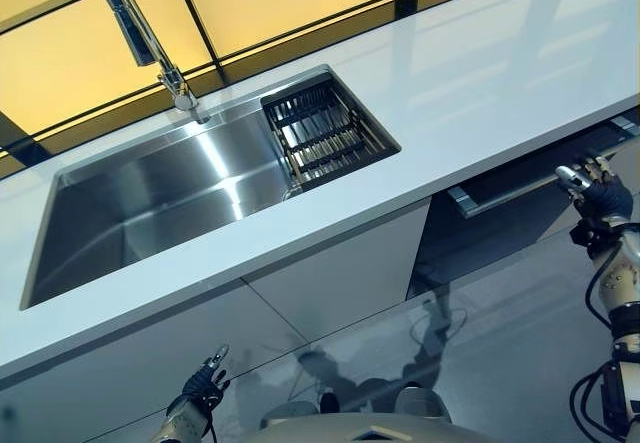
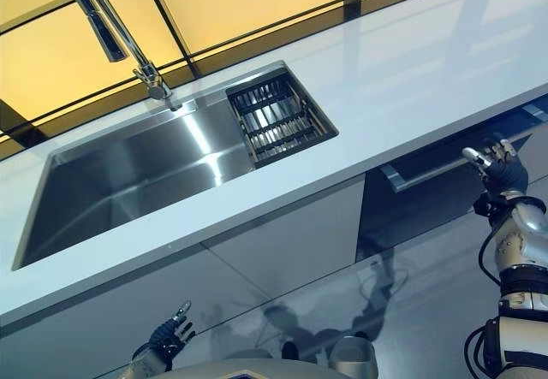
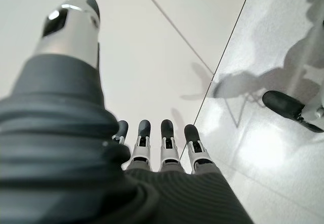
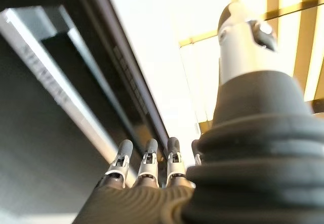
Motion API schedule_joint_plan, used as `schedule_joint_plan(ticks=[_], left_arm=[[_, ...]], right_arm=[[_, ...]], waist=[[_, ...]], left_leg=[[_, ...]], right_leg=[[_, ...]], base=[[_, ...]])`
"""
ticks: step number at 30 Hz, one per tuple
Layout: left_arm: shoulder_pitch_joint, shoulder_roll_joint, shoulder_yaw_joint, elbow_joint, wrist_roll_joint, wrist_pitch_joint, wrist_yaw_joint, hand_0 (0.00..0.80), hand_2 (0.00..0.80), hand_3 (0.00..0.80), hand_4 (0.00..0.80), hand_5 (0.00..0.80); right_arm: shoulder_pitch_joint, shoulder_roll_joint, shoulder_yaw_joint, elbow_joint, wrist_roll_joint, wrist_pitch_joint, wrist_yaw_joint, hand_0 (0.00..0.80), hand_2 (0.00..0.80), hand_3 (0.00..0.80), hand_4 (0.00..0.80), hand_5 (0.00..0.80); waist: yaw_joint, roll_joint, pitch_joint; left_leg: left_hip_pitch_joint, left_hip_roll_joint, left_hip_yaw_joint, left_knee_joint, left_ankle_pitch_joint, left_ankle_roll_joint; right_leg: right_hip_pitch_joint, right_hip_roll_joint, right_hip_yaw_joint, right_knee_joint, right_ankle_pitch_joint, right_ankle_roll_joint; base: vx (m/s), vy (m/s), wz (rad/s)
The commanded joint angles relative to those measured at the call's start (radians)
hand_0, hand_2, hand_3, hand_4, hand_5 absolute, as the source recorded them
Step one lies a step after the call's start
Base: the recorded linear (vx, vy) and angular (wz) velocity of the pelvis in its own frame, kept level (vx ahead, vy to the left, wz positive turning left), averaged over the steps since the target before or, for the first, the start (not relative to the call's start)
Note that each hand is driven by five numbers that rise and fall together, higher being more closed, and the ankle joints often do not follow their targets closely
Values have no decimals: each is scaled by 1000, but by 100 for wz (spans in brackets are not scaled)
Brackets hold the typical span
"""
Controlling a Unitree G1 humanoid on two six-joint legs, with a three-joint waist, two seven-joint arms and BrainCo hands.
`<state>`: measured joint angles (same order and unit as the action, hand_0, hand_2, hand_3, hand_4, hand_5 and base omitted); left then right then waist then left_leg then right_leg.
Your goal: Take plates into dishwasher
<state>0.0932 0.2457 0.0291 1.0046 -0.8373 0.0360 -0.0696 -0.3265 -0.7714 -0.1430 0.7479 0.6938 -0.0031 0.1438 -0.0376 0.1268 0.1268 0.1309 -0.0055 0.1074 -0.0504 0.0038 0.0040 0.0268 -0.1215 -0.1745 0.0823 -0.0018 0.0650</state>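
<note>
Right hand (image 1: pixel 600 195), fingers straight and apart, just beside the dishwasher handle (image 1: pixel 520 188), not gripping it. Left hand (image 1: pixel 205 383), fingers relaxed, hangs low, well apart from the dishwasher (image 1: pixel 500 225) under the counter (image 1: pixel 470 93).

The right robot hand (image 1: pixel 598 195) is reaching up on a raised, bent silver-grey arm, its fingers (image 4: pixel 148 159) lying straight in a row and the thumb standing apart, holding nothing. The left robot hand (image 1: pixel 204 384) is hanging low with its fingers (image 3: pixel 166 143) relaxed and straight, thumb spread wide, gripping nothing.
</note>
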Motion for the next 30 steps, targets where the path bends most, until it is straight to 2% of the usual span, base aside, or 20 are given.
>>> schedule_joint_plan(ticks=[1,5,7,19,30], left_arm=[[-47,66,25,1,47,-21,-4,0,0,0,0,0],[-41,50,39,9,44,-20,-19,0,0,0,0,0],[-40,44,36,13,44,-20,-21,0,0,0,0,0],[-44,-2,-2,77,56,-26,-54,0,0,0,0,0],[-58,-32,-49,107,76,-21,-97,0,0,0,0,0]], right_arm=[[36,78,-3,-10,-56,-80,-61,0,0,0,0,0],[163,181,-11,-42,-151,-111,-119,0,0,0,0,0],[183,204,5,-41,-174,-115,-133,0,0,0,0,0],[306,418,186,81,-333,-110,-135,0,0,0,0,0],[311,472,276,194,-426,-98,-107,0,0,0,0,0]], waist=[[21,-75,-25],[18,-103,-42],[19,-109,-46],[37,-137,-67],[68,-141,-63]], left_leg=[[-18,-19,22,56,-89,15],[-18,-7,30,24,-71,8],[-17,-4,33,16,-66,6],[-21,7,24,-17,-40,-2],[-22,0,-10,-18,-36,-1]], right_leg=[[30,-6,44,-13,-16,34],[33,11,39,-58,4,31],[36,16,36,-72,10,31],[58,37,-9,-114,7,15],[74,31,-52,-106,-5,12]], base=[[0,0,0],[33,-20,0],[32,-15,-2],[36,2,7],[35,12,13]])
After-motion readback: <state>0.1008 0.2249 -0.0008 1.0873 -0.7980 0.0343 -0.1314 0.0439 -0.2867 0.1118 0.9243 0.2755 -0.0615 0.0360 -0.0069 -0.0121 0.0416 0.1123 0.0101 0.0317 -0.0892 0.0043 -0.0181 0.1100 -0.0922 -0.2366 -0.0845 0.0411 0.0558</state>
